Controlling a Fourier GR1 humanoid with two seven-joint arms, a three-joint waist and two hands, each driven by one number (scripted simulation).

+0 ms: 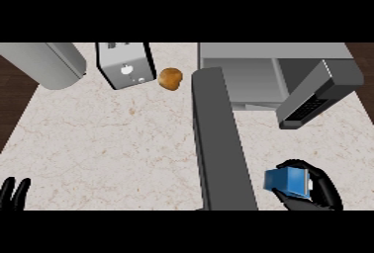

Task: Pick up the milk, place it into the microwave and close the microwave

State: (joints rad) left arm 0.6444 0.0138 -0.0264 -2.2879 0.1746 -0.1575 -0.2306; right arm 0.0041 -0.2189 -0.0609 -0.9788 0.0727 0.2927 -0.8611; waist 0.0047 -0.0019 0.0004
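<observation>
Milk carton (288,182), one blue box, sits clasped in the right hand (319,190), whose black fingers curl round it, below the microwave (256,74) and right of its swung-open door (219,143). Left of the microwave lie one potato (170,78), one toaster (126,64) and one grey cylinder (47,64). Left hand (15,195) rests, fingers straight, far left.

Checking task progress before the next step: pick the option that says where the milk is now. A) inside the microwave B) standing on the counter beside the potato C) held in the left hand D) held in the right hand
D: the blue milk carton sits in the right hand, whose fingers curl round it, short of the open microwave.
</observation>
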